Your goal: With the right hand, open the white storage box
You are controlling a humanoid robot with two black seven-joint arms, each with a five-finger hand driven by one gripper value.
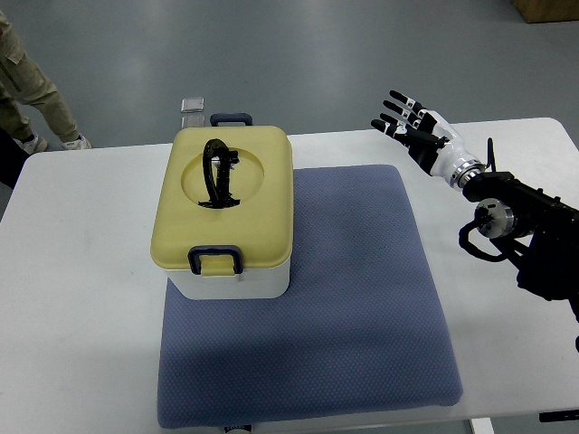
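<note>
Grey floor surrounds a white bench (pixel 81 298), and a blue-grey padded mat (pixel 362 298) covers the middle of it. From the picture's right edge comes the right arm, black at the forearm with a white wrist, ending in the right robot hand (pixel 412 124). That robot hand hovers above the bench's far right part with its fingers (pixel 394 98) spread and straight, pointing toward the far left; it holds nothing and touches nothing.

Well to the left of the robot hand, and a little nearer the robot, sits the white storage box (pixel 226 217). It rests on the mat's far left corner, partly over the mat's edge onto the bare bench. Its pale yellow lid (pixel 262 194) is down, a black carry handle (pixel 217 172) stands up from the round recess on top, and a dark blue latch (pixel 215 259) shows at the near side with another latch (pixel 231 117) at the far side.

Beyond the box, on the floor past the bench's far edge, lies a small clear container (pixel 193 104). At the picture's far left corner stand a person's legs (pixel 32 86) in khaki trousers.
</note>
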